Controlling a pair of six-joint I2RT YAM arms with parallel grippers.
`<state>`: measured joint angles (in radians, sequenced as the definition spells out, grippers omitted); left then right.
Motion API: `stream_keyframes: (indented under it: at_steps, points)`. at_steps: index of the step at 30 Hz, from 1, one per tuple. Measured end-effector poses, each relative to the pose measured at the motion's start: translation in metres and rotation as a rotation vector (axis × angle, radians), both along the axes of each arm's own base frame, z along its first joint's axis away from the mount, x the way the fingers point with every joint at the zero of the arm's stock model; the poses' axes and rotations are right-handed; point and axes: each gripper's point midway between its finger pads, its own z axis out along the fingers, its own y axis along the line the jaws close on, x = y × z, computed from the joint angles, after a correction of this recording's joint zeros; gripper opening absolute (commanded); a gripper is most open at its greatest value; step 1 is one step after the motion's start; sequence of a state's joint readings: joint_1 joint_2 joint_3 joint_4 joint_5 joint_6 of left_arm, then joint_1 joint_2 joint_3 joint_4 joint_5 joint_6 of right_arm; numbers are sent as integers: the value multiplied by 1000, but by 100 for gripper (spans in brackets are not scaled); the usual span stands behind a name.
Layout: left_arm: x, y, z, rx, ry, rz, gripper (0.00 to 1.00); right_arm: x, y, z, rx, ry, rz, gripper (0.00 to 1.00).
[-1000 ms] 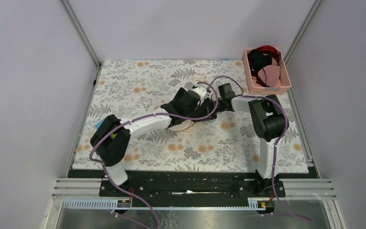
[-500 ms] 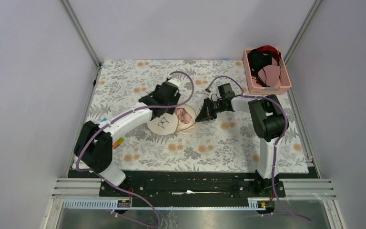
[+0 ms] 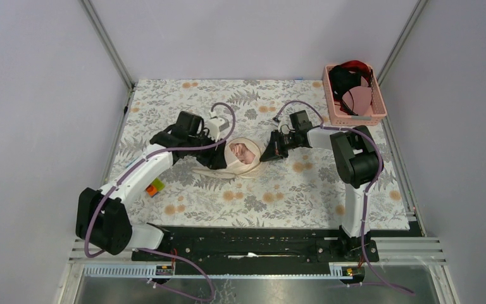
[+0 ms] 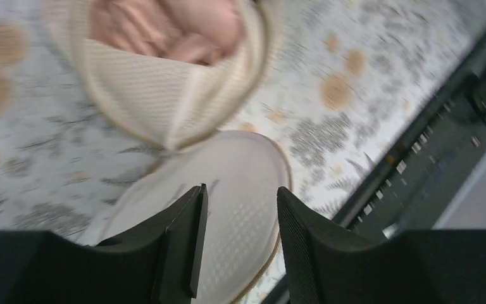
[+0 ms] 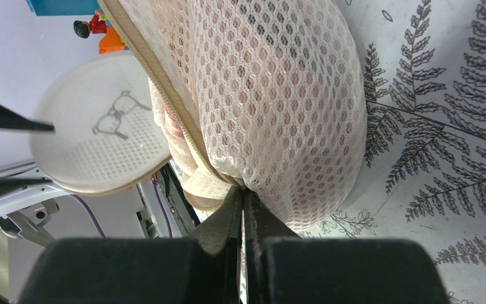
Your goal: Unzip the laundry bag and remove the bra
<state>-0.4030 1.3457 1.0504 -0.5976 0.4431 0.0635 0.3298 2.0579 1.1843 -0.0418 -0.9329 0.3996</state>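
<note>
The laundry bag [image 3: 248, 166] lies unzipped at mid-table. Its deep mesh half [image 5: 278, 95] is pinched at the rim by my right gripper [image 5: 243, 197], which is shut on it. The flat lid half [image 4: 240, 190], with a small line drawing [image 5: 115, 117], is folded out to the left. The pale pink bra [image 3: 245, 153] sits bunched inside the open half [image 4: 164, 28]. My left gripper [image 4: 240, 196] hovers over the lid, jaws apart with nothing between them; in the top view the left gripper [image 3: 219, 157] is just left of the bra.
A pink slatted basket [image 3: 380, 111] with black and red garments stands at the back right corner. A small orange and green toy [image 3: 155, 187] lies near the left arm. The black rail [image 4: 430, 158] runs along the table's near edge.
The left arm has swung from over the bag to its left side, and the lid now lies folded open with the bra showing. The left jaws have narrowed. The right gripper has kept its hold.
</note>
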Motion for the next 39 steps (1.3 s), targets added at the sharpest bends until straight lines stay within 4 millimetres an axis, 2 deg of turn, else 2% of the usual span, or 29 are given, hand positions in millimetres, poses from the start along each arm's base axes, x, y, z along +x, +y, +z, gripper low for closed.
stream_keyframes:
  at_steps: [2,4,6,9,13,15,17,21,27,31,35,39]
  points:
    - [-21,-10,-3,-41,48,-100,50,0,0,0,0,0,0,0]
    - [-36,-15,-4,-61,79,-181,59,0,0,0,0,-1,0,0]
    - [-46,-16,-6,-67,97,-237,65,1,-1,0,-1,-1,0,0]
    - [-50,-14,-6,-66,92,-271,67,1,-2,0,-3,-5,4,0]
    - [-31,-16,2,-85,-4,-238,57,0,-2,1,-5,-11,10,3]
    - [-18,-22,7,-105,-44,-214,54,-1,-2,2,-2,-13,13,15]
    - [-4,-28,6,-119,-57,-184,52,-1,-2,5,4,-17,17,24]
    - [26,-40,-15,-100,-58,-129,51,-3,-1,18,29,-40,34,34]
    - [49,-53,-49,-29,-54,-101,50,0,-3,41,51,-103,64,49]
    - [67,-58,-60,2,-75,-74,50,9,-13,46,45,-119,49,51]
    - [83,-64,-64,9,-93,-48,51,19,-31,41,13,-117,5,52]
    - [92,-68,-73,31,-102,-34,63,33,-42,34,-47,-139,-29,54]
